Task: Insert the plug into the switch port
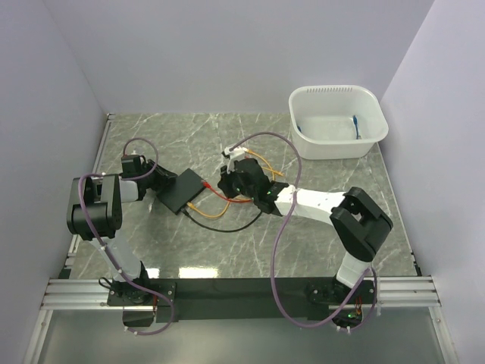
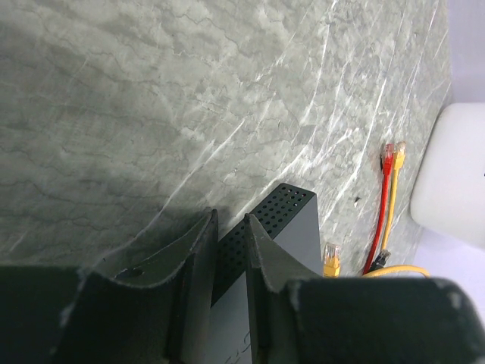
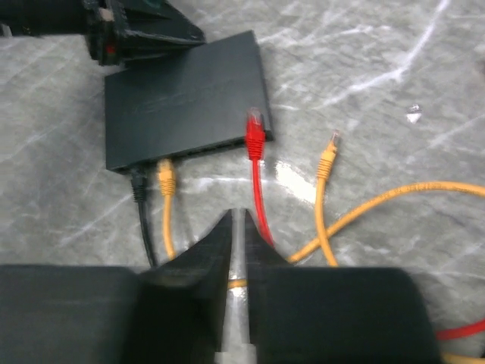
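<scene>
Left of the tabletop's middle, nearer the left edge: switch box [image 3: 186,95], pinched along one side by the left gripper [image 2: 230,227]. Red plug [image 3: 255,133] lying nose-first against the port row [image 3: 208,145], apparently not seated. Right gripper [image 3: 236,220] hovering just behind it, fingers nearly together, nothing between them. Best approach, probably: open up, grasp just behind the plug, square it to the port, push straight in against the braced box.
</scene>
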